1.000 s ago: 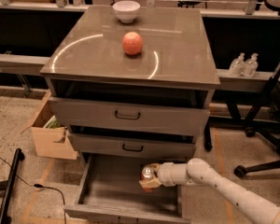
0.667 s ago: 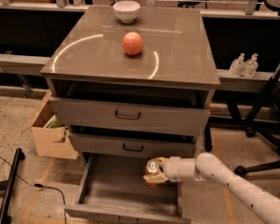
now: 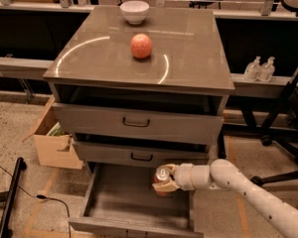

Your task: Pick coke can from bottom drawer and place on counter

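Box: at your far left, an open cardboard box (image 3: 52,148) sits on the floor just beside the cabinet.
Counter: the glossy grey-brown counter (image 3: 188,58) tops the cabinet, with curved light arcs across it.
Bowl: a white bowl (image 3: 134,11) stands at the counter's back edge, left of centre.
Apple: an orange-red apple (image 3: 141,46) rests near the counter's middle, in front of the bowl and apart from it.
Upper drawers: the top drawer (image 3: 136,123) and the middle drawer (image 3: 139,155) stack under the counter, each with a black handle.
Bottom drawer: you see the bottom drawer (image 3: 124,202) pulled well out, its grey floor bare on the left.
Can: the can (image 3: 162,173) is upright, silver top up, over the drawer's right rear part, just below the middle drawer's front. You cannot tell if its base touches the floor.
Gripper: the gripper (image 3: 160,179) is above the open drawer, clenched on the can with a finger on either side.
Arm: the white arm (image 3: 228,177) reaches in from your lower right.
Bottles: two pale bottles (image 3: 260,68) stand together on a ledge right of the cabinet.
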You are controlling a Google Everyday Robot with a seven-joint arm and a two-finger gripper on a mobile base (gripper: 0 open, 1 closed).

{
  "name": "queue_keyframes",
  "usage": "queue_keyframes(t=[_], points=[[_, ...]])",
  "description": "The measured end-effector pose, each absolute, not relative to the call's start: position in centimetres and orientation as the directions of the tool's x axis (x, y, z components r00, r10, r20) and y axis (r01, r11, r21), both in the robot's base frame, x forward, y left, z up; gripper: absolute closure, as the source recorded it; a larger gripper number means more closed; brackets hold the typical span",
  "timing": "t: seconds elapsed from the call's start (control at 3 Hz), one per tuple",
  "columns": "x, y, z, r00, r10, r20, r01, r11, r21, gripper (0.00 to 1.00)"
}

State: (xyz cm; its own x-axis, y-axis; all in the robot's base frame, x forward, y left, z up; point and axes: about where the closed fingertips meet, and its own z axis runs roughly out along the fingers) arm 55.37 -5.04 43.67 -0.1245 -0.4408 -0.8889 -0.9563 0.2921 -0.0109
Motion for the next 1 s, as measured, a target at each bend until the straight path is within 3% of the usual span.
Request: queue_keyframes(t=[1.0], points=[[51.8, -5.4, 58.2, -0.037, -0.376, -0.926, -0.919, 0.378, -0.117, 1.00]])
